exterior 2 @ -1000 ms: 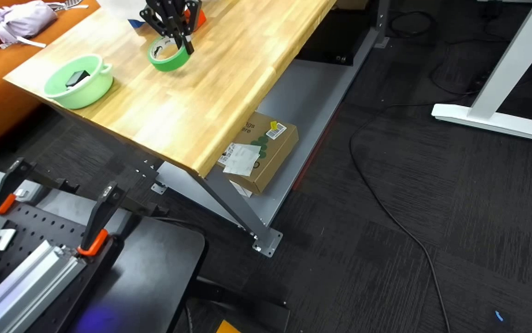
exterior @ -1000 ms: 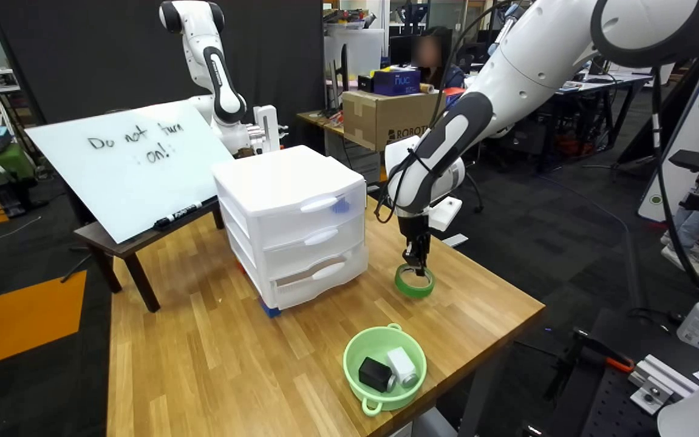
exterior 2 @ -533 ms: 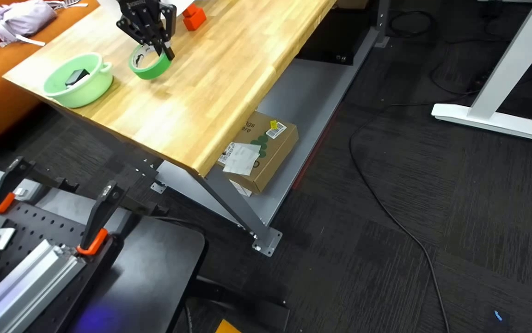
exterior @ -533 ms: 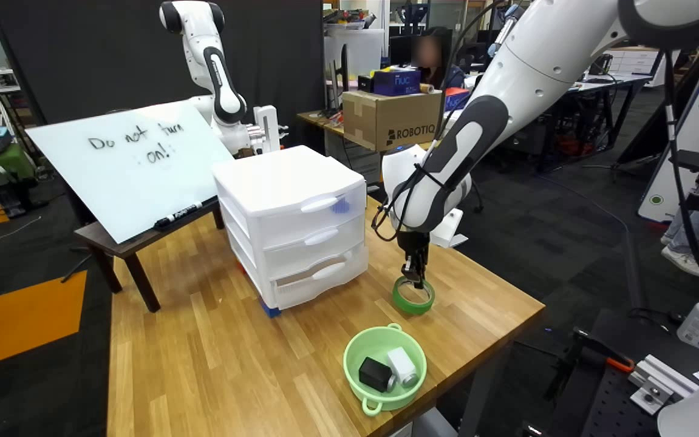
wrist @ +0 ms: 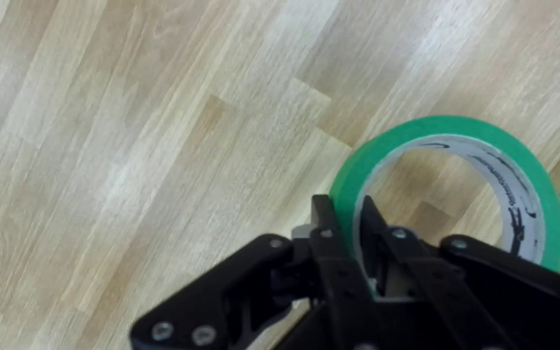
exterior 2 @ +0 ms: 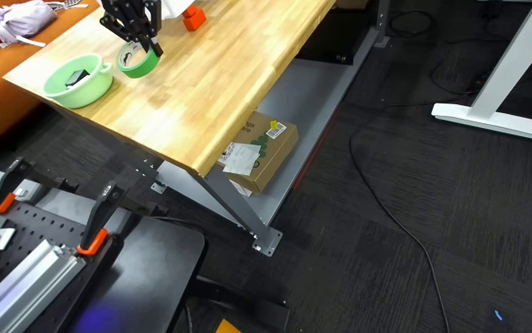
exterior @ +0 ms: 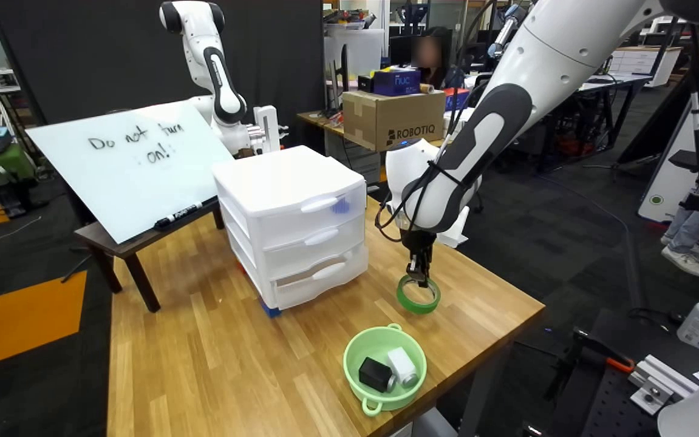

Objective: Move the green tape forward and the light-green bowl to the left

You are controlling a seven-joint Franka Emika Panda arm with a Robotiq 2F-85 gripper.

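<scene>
A wood-grained desk (exterior: 234, 364); a whiteboard (exterior: 136, 164) lettered "Do not turn on!"; a cardboard carton (exterior: 402, 121) printed "ROBOTIQ"; a lime plastic bowl (exterior 2: 83, 95) at the desk's edge; the pincer (wrist: 345, 206) clamped on the ring-shaped green tape (wrist: 455, 125), over the desk, farther in.

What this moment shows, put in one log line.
claw: shut on green tape | light-green bowl: on table, black item and white item inside

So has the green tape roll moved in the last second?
Yes: in both exterior views the green tape roll has shifted toward the unmoved light-green bowl.
</scene>
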